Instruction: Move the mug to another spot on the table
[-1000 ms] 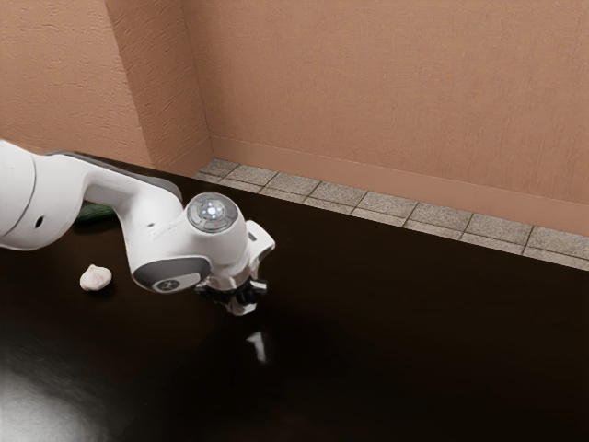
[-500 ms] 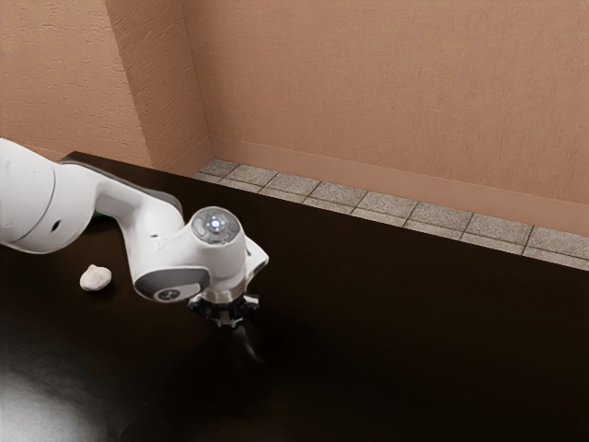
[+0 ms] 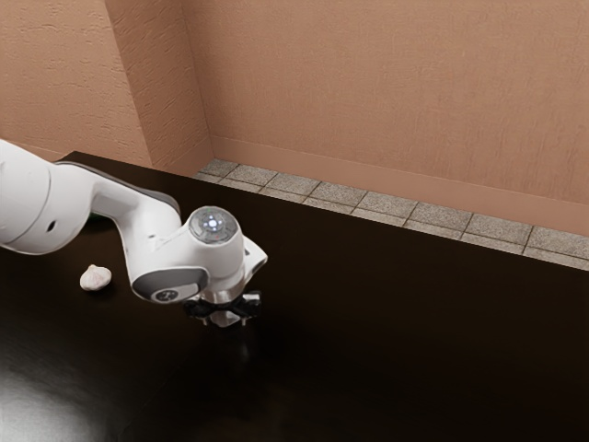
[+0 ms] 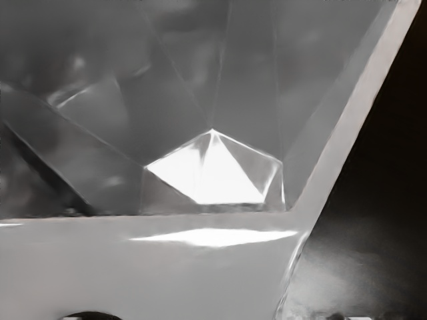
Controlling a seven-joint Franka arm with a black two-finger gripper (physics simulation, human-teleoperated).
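A pale garlic bulb (image 3: 95, 276) lies on the dark glossy table (image 3: 414, 331), at about nine o'clock from the gripper (image 3: 224, 316) and well apart from it. The gripper hangs low over the tabletop; whether it is apart or clamped cannot be told. The mug (image 4: 200, 133) sits right under the gripper: grey, glassy and faceted, with one bright facet deep inside.

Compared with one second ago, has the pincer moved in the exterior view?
Yes. The pincer has come lower and toward the exterior view's left, nearer the small white lump, which stayed where it was.
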